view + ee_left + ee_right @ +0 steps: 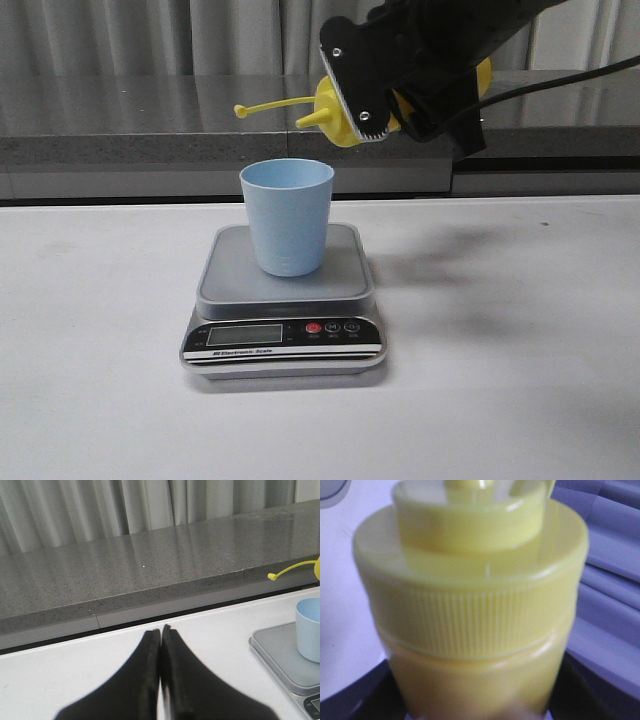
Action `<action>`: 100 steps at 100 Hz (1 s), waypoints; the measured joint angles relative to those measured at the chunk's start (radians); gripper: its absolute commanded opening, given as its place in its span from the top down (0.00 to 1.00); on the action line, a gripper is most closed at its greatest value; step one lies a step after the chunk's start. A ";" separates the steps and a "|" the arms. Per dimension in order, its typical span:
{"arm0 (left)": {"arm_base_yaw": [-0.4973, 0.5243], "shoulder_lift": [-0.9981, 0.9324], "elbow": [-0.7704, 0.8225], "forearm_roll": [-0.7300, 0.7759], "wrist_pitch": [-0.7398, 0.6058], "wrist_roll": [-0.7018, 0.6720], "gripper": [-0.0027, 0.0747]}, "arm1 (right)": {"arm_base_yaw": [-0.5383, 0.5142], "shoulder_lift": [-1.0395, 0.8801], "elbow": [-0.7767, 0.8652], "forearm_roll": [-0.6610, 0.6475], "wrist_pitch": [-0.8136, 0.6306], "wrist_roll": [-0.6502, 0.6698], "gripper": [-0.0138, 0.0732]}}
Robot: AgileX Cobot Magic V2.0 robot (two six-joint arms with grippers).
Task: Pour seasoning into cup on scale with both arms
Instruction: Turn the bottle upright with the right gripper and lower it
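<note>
The pale blue cup [287,216] stands upright on the grey scale [284,303], whose display faces the front. My right gripper [385,100] is shut on the yellow seasoning bottle [337,113], held tipped on its side above and right of the cup, nozzle pointing left with the tethered cap [240,110] hanging out. The bottle [470,605] fills the right wrist view. My left gripper [161,630] is shut and empty over the white table, left of the scale [285,655]; the cup [310,629] shows at that view's edge. The left arm is out of the front view.
A grey stone ledge [130,130] runs along the back of the white table [520,380], with pale curtains behind it. The right arm's cable [560,85] trails to the right above the ledge.
</note>
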 measured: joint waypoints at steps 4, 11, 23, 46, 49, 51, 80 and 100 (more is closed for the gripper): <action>0.000 0.000 0.000 0.000 0.000 0.000 0.99 | 0.000 0.000 0.000 0.000 0.000 0.026 0.50; 0.000 0.000 0.000 0.000 0.000 0.000 0.99 | 0.000 0.000 0.000 0.012 0.000 0.063 0.50; 0.000 0.000 0.000 0.000 0.000 0.000 0.99 | 0.000 -0.015 0.000 0.138 0.000 0.084 0.50; 0.000 0.000 0.000 0.000 0.000 0.000 0.99 | -0.052 -0.077 -0.004 0.485 -0.030 0.090 0.50; 0.000 0.000 0.000 0.000 0.000 0.000 0.99 | -0.066 -0.084 -0.004 0.528 -0.041 0.091 0.50; 0.000 0.000 0.000 0.000 0.000 0.000 0.99 | -0.074 -0.090 -0.004 0.561 -0.048 0.091 0.50; 0.000 0.000 0.000 0.000 0.000 0.000 0.99 | -0.177 -0.149 0.040 0.965 -0.257 0.092 0.51; 0.000 0.000 0.000 0.000 0.000 0.000 0.99 | -0.238 -0.176 0.200 1.236 -0.523 0.090 0.51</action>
